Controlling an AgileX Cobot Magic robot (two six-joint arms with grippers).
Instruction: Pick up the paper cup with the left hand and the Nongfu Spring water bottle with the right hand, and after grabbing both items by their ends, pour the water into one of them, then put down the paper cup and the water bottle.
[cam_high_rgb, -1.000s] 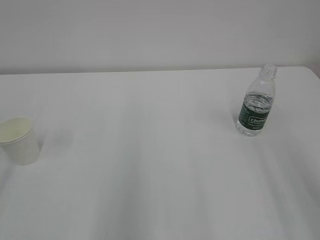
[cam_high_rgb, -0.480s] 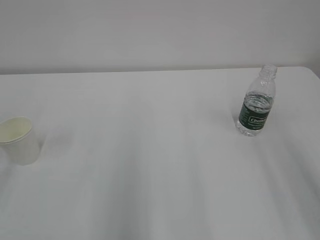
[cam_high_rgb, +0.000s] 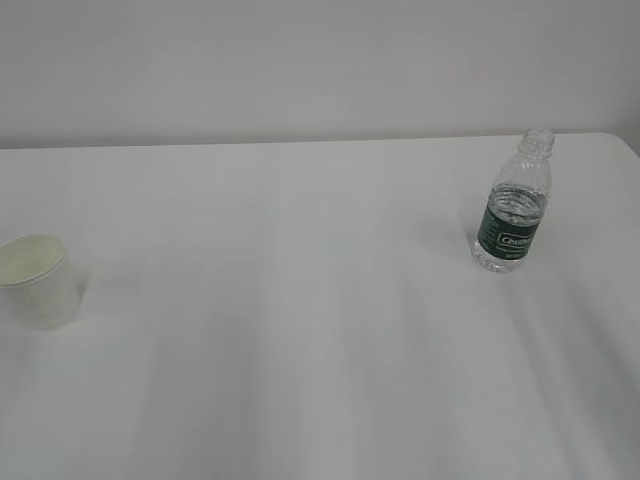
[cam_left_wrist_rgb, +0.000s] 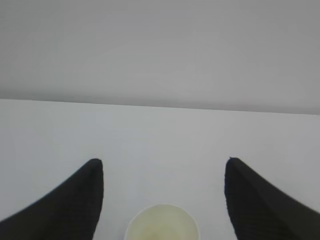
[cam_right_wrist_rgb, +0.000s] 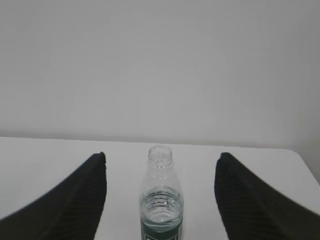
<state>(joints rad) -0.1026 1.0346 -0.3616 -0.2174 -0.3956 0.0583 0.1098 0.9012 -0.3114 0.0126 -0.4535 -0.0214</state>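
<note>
Basically nothing's done yet. The paper cup (cam_high_rgb: 38, 282) stands upright at the far left of the worktop (cam_high_rgb: 300, 330), and the Nongfu Spring water bottle (cam_high_rgb: 513, 203) stands well apart on the right, capless, water (cam_right_wrist_rgb: 161, 206) inside (around label height). The left tool (cam_left_wrist_rgb: 162, 197) is spread wide, still short of the cup, touching nothing. The right tool (cam_right_wrist_rgb: 161, 192) gapes too, the bottle framed between its fingers, ungripped. Both grabs, the pour and the set-down all remain.

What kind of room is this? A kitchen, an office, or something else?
Probably a bare test room or lab, not a kitchen: a plain white table against a blank wall, holding only a paper cup and a small water bottle, framed by black robot jaws.
</note>
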